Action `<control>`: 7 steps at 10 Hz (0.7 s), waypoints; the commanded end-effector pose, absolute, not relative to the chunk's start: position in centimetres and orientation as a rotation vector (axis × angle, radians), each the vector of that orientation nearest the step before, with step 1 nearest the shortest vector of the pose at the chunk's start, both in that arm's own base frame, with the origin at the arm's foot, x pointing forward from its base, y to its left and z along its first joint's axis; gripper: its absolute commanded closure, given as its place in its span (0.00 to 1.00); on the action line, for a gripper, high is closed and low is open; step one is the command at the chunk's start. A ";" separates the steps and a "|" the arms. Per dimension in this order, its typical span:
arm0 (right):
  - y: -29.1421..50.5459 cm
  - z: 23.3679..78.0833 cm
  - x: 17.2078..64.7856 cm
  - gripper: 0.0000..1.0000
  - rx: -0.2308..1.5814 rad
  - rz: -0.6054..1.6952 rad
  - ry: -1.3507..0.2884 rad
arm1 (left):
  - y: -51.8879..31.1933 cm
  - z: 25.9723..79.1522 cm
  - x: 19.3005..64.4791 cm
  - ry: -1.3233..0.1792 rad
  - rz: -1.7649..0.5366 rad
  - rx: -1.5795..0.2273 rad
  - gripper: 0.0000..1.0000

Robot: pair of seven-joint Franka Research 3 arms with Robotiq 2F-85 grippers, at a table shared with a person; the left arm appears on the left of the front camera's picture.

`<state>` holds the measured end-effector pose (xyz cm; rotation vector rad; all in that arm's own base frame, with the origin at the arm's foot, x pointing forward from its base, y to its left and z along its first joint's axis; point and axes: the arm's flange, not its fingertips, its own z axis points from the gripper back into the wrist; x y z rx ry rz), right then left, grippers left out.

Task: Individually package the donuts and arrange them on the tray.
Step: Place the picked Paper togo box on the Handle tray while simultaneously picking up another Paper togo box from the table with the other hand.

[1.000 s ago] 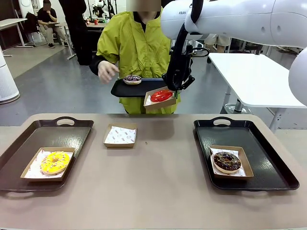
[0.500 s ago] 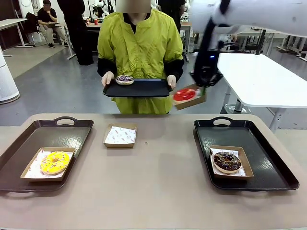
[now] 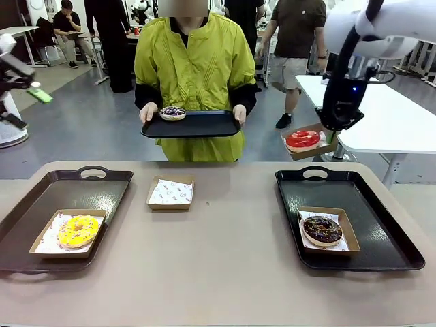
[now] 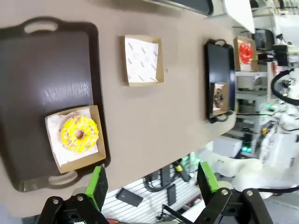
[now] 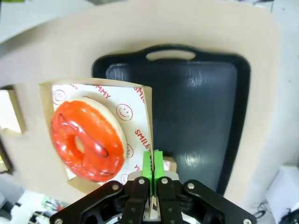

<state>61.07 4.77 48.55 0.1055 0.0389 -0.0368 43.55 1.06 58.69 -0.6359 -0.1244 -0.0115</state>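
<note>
Swinging away from the person's side, the right arm has carried the boxed red donut off to the right, and the person now has both hands on their tray! Over on the far left, the left gripper (image 4: 153, 185) hangs high above the table with its green fingers spread wide apart, nothing between them. Below it sits the left tray (image 3: 41, 194), and in its near corner the yellow donut (image 3: 78, 231) rests in a paper-lined box (image 3: 42, 249). Next along, an empty box (image 3: 170, 193) lies on the bare table between the two trays. Behind it, across the table, the person's hands (image 3: 148, 112) grip each end of a black tray (image 3: 197, 126), with the sprinkled donut (image 3: 172, 112) sitting at its left end. Then the action: the right gripper (image 3: 332, 133) has its fingers pressed together on the edge of a cardboard box (image 3: 319, 150), and the red donut (image 3: 302, 139) rides inside it, up in the air by the far end of the right tray (image 3: 371, 197). From the wrist you see the green pads (image 5: 147, 165) pinching that box rim tight. On the right tray's near half, the chocolate donut (image 3: 322, 229) lies in its own box (image 3: 346, 235).
</note>
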 end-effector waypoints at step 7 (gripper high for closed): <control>2.7 42.4 59.1 0.98 0.022 -0.119 0.055 | -15.0 50.2 51.7 -0.190 -0.037 -0.090 0.00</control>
